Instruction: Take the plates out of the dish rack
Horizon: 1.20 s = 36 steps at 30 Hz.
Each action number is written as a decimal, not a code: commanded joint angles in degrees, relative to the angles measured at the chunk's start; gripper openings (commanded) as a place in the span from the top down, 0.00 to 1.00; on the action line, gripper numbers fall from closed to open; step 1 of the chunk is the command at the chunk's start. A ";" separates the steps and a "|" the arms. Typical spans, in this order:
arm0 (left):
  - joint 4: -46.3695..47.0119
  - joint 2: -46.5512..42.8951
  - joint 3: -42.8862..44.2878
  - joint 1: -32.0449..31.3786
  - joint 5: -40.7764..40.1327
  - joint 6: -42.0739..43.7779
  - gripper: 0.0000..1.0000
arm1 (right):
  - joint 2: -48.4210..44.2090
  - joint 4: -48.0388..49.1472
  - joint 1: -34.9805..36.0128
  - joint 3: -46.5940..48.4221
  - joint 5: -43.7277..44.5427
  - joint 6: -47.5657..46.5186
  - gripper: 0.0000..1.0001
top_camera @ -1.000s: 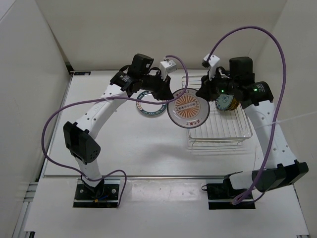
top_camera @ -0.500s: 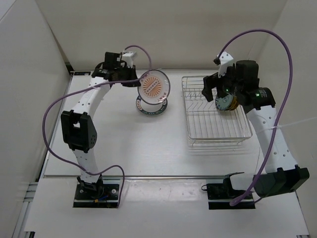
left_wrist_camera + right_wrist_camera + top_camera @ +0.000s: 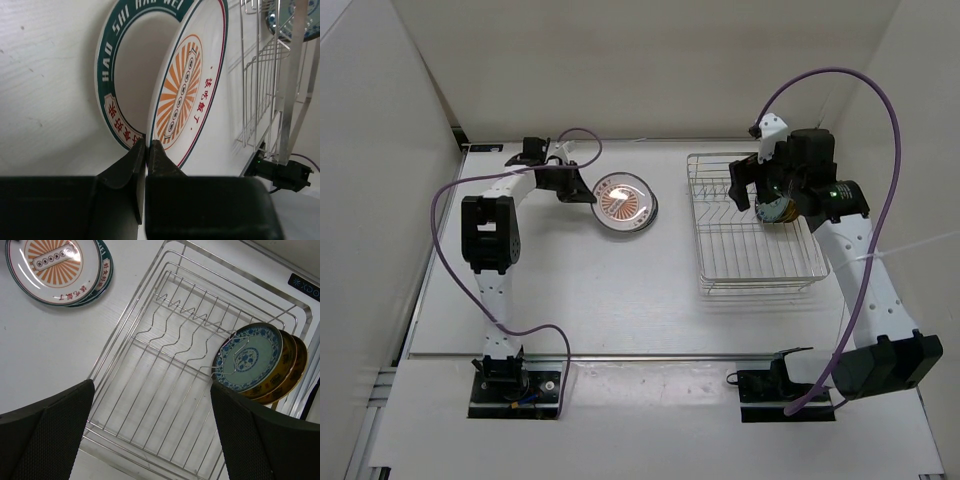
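The white table (image 3: pixel 620 290) carries a square chrome wire dish rack (image 3: pixel 750 255) with thin parallel bars and raised sides. The rack lies directly beneath the right gripper (image 3: pixel 151 405).

There are five plates in all. Three stand on edge together in the rack, just beside the right gripper's outer finger. In front is a white one with blue patterning (image 3: pixel 247 360), and behind it are two golden-yellow ones with brown rims (image 3: pixel 287 360).

The other two are outside the rack, at the left gripper (image 3: pixel 147 145). A white plate with a dark green lettered rim (image 3: pixel 107 65) lies flat on the table. Over it leans a white plate with an orange sunburst centre and a thin dark rim line (image 3: pixel 185 95).

The left gripper's fingers are pressed nearly together, pinching the near rim of the sunburst plate. The right gripper's fingers are spread wide, holding and touching nothing.
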 commanded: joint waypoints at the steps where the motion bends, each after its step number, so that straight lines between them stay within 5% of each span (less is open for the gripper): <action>1: 3.70 0.06 4.07 0.68 7.91 -2.44 0.89 | -0.46 2.20 0.06 -0.38 1.15 -0.66 0.00; 16: 0.71 6.58 8.72 0.68 8.18 -4.20 0.85 | 2.00 1.67 0.06 0.85 -0.60 -0.66 0.00; 29: -1.57 2.55 8.29 0.68 3.19 -2.97 0.28 | 0.95 1.15 0.06 0.85 -1.14 -0.13 0.00; 33: -6.40 1.31 12.49 0.68 -0.16 -1.04 0.01 | 0.95 1.15 0.06 0.85 0.62 0.40 0.00; 36: -12.80 0.61 17.32 0.15 -5.16 2.30 0.00 | 2.70 1.67 0.06 0.85 8.42 -0.91 0.00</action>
